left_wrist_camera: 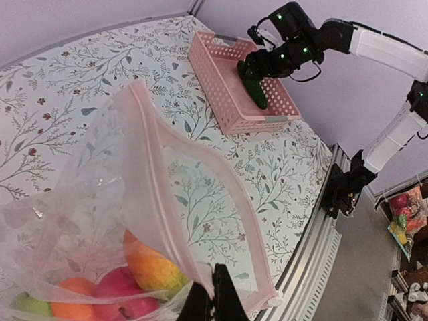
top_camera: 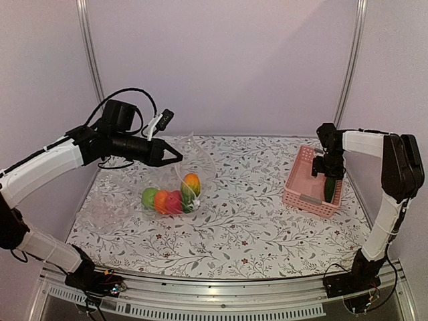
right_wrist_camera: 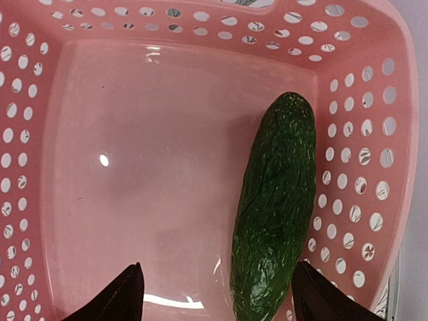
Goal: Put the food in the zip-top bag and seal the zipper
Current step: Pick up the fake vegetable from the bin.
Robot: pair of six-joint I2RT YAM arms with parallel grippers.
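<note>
Right gripper (top_camera: 326, 175), top view: hanging over the pink basket (top_camera: 301, 190) at the table's (top_camera: 254, 221) right side, directly above the cucumber (top_camera: 330, 188). The cucumber is lying flat inside the basket, by its outer wall, well apart from the bag (top_camera: 194, 157). Left gripper (top_camera: 175, 158): holding up the bag's rim at centre-left. Green apple (top_camera: 149, 197), orange (top_camera: 161, 200), red apple (top_camera: 174, 202) and mango (top_camera: 191, 183) are sitting in the bag's bottom.

Left wrist view: the left gripper's (left_wrist_camera: 212, 297) jaws are pressing together on the bag's edge, beside the pinkish seal strip (left_wrist_camera: 167, 134). The mouth is gaping wide, facing across the table toward the basket (left_wrist_camera: 227, 87).

Right wrist view: the right gripper (right_wrist_camera: 217, 279) is standing open, gripping nothing, its fingers (right_wrist_camera: 120, 301) flanking the cucumber's (right_wrist_camera: 274, 207) near end without touching it. The cucumber's long axis is running away from the camera, slightly tilted, its far tip pointing at the basket's (right_wrist_camera: 134, 167) far wall and its side lying close along the right wall.

Step in hand, as judged: picking up the last piece. The fingers are already crossing the short axis, which suits the grip. Handling notes:
- shifting toward the cucumber's middle, so it is not drooping from one end;
- centring sideways, as the cucumber is lying nearer the right finger;
- minding the wall, since the right finger is getting little room there.
</note>
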